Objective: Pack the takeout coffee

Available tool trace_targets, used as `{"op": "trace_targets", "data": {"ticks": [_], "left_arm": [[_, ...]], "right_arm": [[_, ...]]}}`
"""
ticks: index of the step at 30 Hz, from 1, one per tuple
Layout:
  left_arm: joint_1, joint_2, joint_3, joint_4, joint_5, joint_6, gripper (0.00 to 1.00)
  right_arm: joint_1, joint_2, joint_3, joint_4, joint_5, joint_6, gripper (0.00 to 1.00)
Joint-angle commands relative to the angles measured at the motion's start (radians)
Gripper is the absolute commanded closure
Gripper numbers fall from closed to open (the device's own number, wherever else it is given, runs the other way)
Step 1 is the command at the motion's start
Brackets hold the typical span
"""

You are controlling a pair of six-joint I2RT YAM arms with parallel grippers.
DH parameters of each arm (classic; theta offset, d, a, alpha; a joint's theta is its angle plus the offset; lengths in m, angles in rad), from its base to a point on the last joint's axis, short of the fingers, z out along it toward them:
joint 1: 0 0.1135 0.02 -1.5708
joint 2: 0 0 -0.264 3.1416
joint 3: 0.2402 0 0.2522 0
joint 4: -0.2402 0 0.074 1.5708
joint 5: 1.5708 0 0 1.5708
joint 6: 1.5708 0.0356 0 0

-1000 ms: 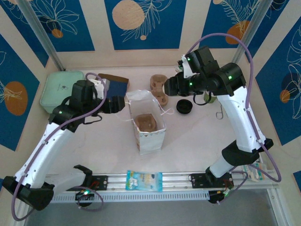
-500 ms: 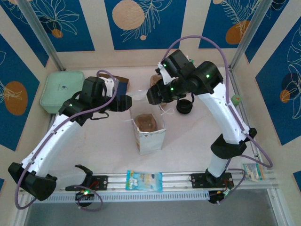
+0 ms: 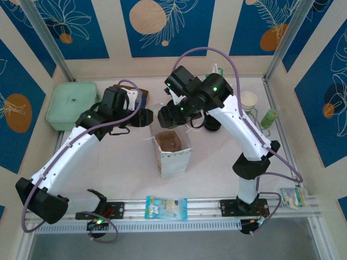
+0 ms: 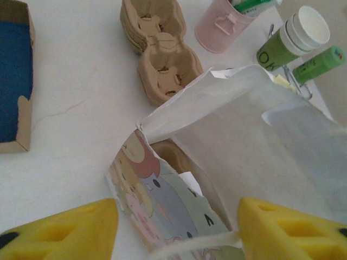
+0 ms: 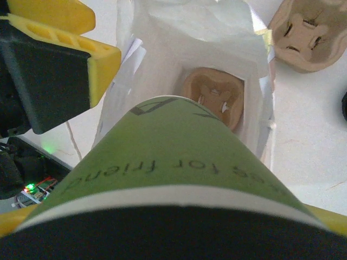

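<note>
1. The white paper bag (image 3: 173, 160) stands open, with a cardboard carrier (image 5: 214, 97) inside.
2. The left gripper (image 4: 176, 227) holds its fingers apart, astride the bag's rim.
3. The right gripper (image 3: 164, 115) clasps the takeout coffee (image 5: 162, 162) above the bag's mouth.

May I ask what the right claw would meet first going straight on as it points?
The right claw holds the takeout coffee, which would enter the open paper bag and probably meet the cardboard cup carrier inside; depth unclear.

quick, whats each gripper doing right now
left gripper: open, paper bag edge between its jaws
right gripper: closed on the takeout coffee
</note>
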Motion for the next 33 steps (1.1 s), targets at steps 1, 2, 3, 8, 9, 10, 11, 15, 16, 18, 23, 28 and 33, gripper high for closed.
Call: {"op": "trace_targets", "data": {"ticks": [1,2,3,8,9,10,11,15,16,18,23,28,33], "left_arm": [[-0.012,-0.004,-0.011,0.026,-0.001,0.000,0.46],[-0.012,-0.006,-0.014,0.028,-0.001,-0.004,0.49],[-0.013,-0.008,-0.015,0.030,-0.002,-0.007,0.51],[-0.017,-0.022,-0.024,0.034,-0.006,-0.019,0.61],[-0.017,-0.026,-0.027,0.034,-0.007,-0.021,0.63],[-0.016,-0.030,-0.031,0.035,-0.009,-0.024,0.64],[-0.017,-0.032,-0.033,0.036,-0.010,-0.027,0.66],[-0.016,-0.049,-0.047,0.044,-0.009,-0.039,0.72],[-0.017,-0.053,-0.047,0.044,-0.009,-0.040,0.73],[-0.018,-0.061,-0.046,0.042,-0.010,-0.044,0.75],[-0.018,-0.082,-0.052,0.045,-0.003,-0.056,0.83],[-0.019,-0.102,-0.073,0.050,0.000,-0.064,0.88],[-0.020,-0.115,-0.070,0.042,-0.001,-0.059,0.51]], "right_arm": [[0.023,0.012,0.003,-0.060,0.026,0.062,0.67],[0.029,0.016,-0.002,-0.058,0.024,0.072,0.68],[0.035,0.021,-0.004,-0.058,0.024,0.080,0.68],[0.052,0.044,-0.005,-0.076,0.052,0.103,0.68],[0.052,0.046,-0.009,-0.078,0.058,0.109,0.68],[0.053,0.046,-0.015,-0.080,0.064,0.115,0.68],[0.058,0.046,-0.022,-0.081,0.076,0.119,0.68],[0.070,0.050,-0.036,-0.086,0.102,0.133,0.68],[0.072,0.051,-0.038,-0.089,0.109,0.137,0.68],[0.076,0.051,-0.043,-0.093,0.119,0.144,0.68],[0.090,0.056,-0.064,-0.098,0.121,0.153,0.68],[0.098,0.059,-0.074,-0.110,0.136,0.164,0.68],[0.097,0.042,-0.078,-0.109,0.146,0.170,0.68]]}}
